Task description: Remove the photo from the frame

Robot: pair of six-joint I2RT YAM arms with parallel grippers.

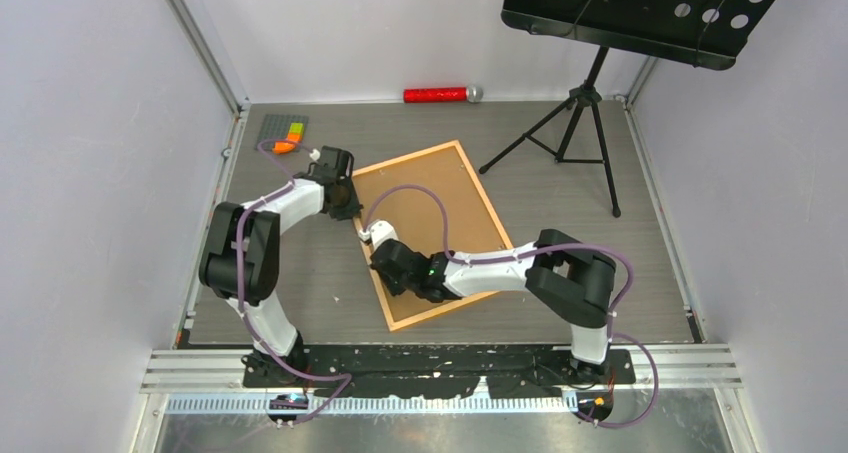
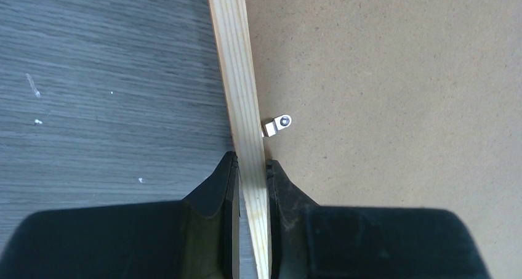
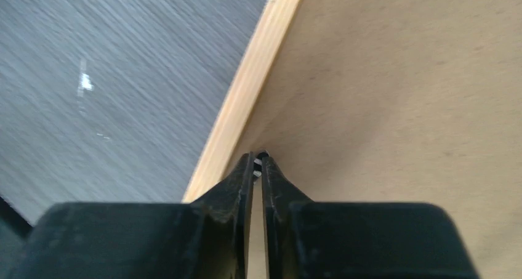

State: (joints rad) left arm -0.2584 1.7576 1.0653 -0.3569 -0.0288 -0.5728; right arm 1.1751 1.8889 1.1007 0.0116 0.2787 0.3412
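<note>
The frame (image 1: 405, 159) lies face down on the table, its thin orange border around the plain brown backing board (image 1: 440, 198). The photo is hidden under the board. My left gripper (image 1: 345, 201) is shut on the frame's pale wooden rail (image 2: 237, 76) at its far-left part, one finger on each side. A small metal clip (image 2: 278, 125) sits on the board (image 2: 394, 106) just beyond the fingertips. My right gripper (image 1: 383, 273) is at the frame's left rail (image 3: 246, 88), its tips pinched on a small metal clip (image 3: 258, 162) at the edge of the board (image 3: 400, 106).
A black music stand (image 1: 640, 13) rises at the back right; its tripod legs (image 1: 570, 123) spread on the table near the frame's far corner. A red microphone (image 1: 435, 94) lies at the back wall. A grey baseplate (image 1: 275, 126) with coloured bricks sits back left.
</note>
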